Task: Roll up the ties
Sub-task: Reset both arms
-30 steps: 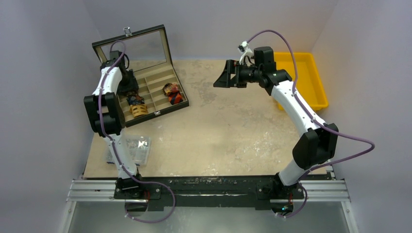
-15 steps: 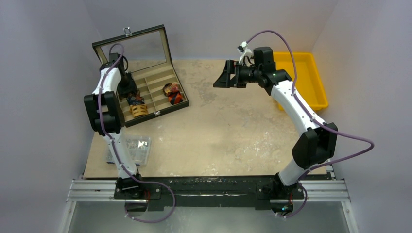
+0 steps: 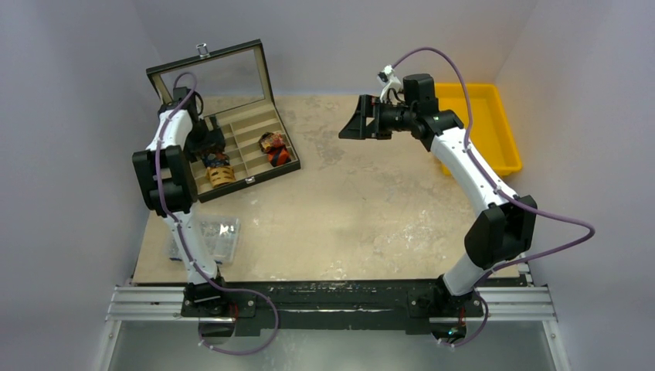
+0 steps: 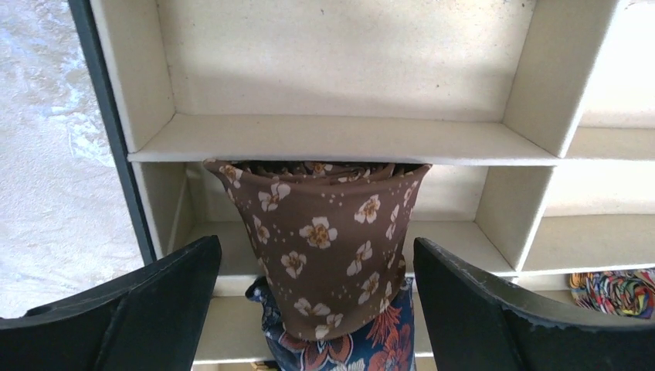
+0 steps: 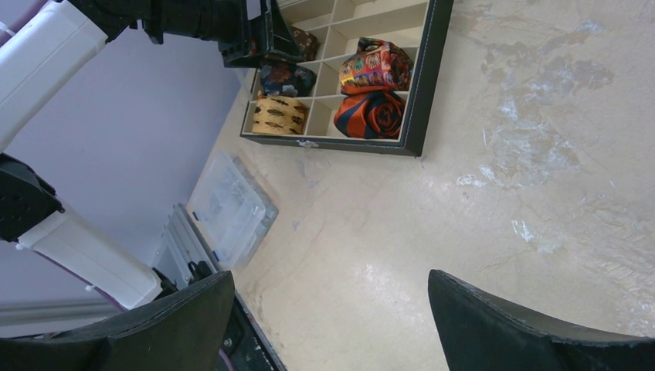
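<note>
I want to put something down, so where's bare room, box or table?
Free: the cream compartments beyond the brown flowered rolled tie; the beige tabletop between the black divided box and yellow plastic bin. Crowded: the near compartments holding rolled ties.

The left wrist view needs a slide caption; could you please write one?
Open left pincer straddling a rolled brown floral tie standing in a compartment of the divided box.
</note>
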You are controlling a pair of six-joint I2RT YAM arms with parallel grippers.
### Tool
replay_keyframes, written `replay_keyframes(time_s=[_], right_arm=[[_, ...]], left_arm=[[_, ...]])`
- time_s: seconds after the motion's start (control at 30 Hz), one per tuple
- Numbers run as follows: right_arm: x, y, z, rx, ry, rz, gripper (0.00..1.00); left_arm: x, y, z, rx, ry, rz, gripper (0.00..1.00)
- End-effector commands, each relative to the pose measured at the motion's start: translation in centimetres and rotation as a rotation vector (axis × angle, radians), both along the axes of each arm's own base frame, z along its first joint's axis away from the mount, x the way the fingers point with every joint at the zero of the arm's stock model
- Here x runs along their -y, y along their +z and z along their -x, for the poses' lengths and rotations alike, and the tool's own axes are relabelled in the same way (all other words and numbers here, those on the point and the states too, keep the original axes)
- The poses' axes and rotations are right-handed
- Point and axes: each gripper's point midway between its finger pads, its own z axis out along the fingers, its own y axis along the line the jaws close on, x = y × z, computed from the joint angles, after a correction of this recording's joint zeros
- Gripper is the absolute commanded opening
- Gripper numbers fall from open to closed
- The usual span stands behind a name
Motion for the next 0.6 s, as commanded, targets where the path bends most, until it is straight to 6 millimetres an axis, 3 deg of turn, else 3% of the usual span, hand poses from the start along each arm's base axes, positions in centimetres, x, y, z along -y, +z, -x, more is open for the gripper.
replay_keyframes(time_s=[0.0,0.17,0.33,0.47,0.57], right_arm=[[-0.3,1.8,-0.5,0.073,0.017,-0.014,0.98],[0.3,1.8,-1.0,0.116,0.014,0.011,0.98],[3.0,2.2,-2.9,0.201,-0.055,0.095,0.99],[6.5,2.7,-5.0,0.281,-0.164,0.206,0.98],[10.0,2.9,-6.3,0.333,-0.253,0.303,0.99]], left_arm=[[-0.5,5.7,-0.5,0.126,-0.019,-0.041,0.98],[-0.4,10.6,-0.6,0.237,-0.063,-0.133,1.0],[0.3,16.9,-0.4,0.387,-0.134,-0.216,1.0],[2.8,22.2,0.2,0.506,-0.275,-0.241,1.0],[6.2,24.9,1.3,0.539,-0.471,-0.265,1.0]])
